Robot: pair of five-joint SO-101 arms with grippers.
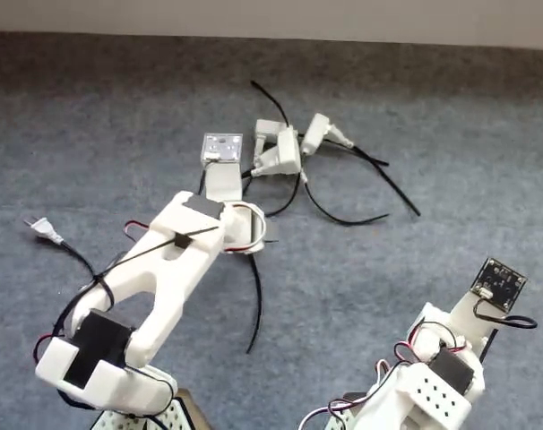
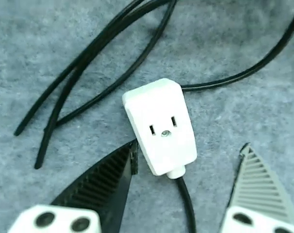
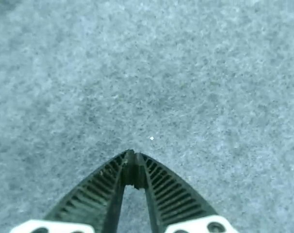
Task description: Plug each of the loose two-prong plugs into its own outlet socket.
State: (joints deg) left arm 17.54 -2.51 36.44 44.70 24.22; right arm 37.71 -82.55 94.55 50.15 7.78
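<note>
The left gripper [image 2: 188,149] stands with its jaws wide apart and grips nothing. One white outlet socket [image 2: 159,126] lies face up on the grey carpet [image 3: 186,73] between them. The dark finger's tip [image 2: 130,158] is just beside the socket's edge, and the pale finger [image 2: 253,179] is well apart from it. The socket's two slots and round hole are open to view, and its black cord [image 2: 187,204] runs out of the end nearest the gripper. More loose black cords [image 2: 89,68] lie across the carpet beyond it. From above, the left arm [image 1: 164,278] stretches toward a cluster of white cord ends [image 1: 279,157]; which of these are sockets and which plugs I cannot tell. One two-prong plug [image 1: 44,229] lies apart, off to that arm's left. The right gripper [image 3: 133,160] has its jaws pressed together, holding nothing, above bare carpet.
</note>
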